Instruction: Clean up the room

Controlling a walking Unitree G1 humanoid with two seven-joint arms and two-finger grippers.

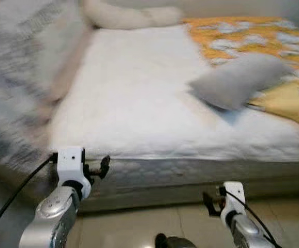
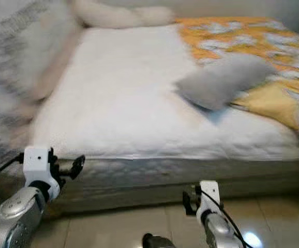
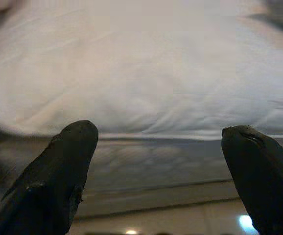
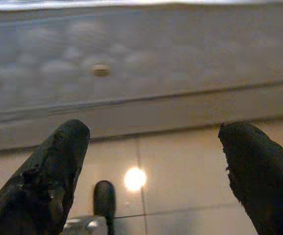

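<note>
Your left gripper is raised at the mattress edge of the bed, jaws released. Your right gripper is lower, over the tiled floor, jaws released. A grey pillow lies on the bed beside an orange blanket.

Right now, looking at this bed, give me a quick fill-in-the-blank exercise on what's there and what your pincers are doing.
1. The grey pillow lies on the ____ sheet.
2. The blanket at the far right of the bed is patterned white and ____.
3. The left pincer has its fingers ____.
4. Under the right pincer is a tiled ____.

Missing words: white; orange; open; floor
</note>
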